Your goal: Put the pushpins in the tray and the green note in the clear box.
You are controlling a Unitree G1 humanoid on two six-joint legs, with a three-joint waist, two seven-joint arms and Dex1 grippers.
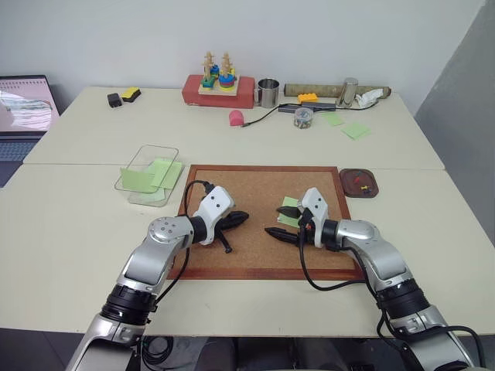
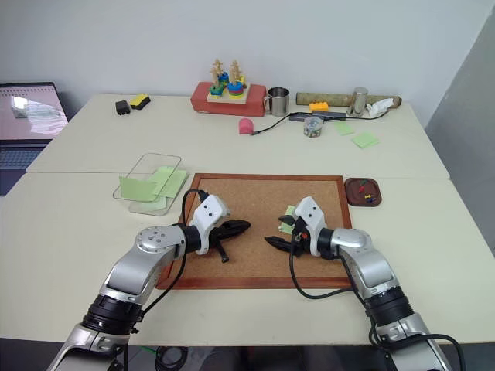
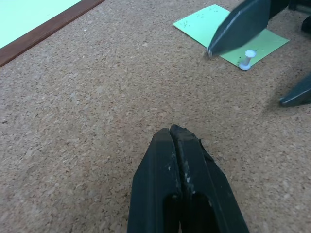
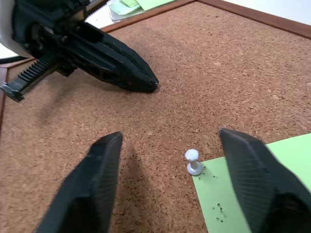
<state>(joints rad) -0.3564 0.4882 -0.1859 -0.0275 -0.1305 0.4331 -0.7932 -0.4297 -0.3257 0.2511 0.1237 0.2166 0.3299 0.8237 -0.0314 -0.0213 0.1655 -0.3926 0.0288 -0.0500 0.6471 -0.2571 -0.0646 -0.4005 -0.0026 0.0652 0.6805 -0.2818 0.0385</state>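
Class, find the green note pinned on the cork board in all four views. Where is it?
Left eye: green note on the cork board, behind the right gripper.
Right eye: same spot.
Left wrist: across the board, white pushpin in it.
Right wrist: by that pin.
Shared landmark: cork board.

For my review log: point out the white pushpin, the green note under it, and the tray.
white pushpin [image 4: 193,161], right wrist view, its head.
green note [image 4: 252,194], right wrist view, bare paper.
tray [image 1: 345,177], left eye view, its rim.
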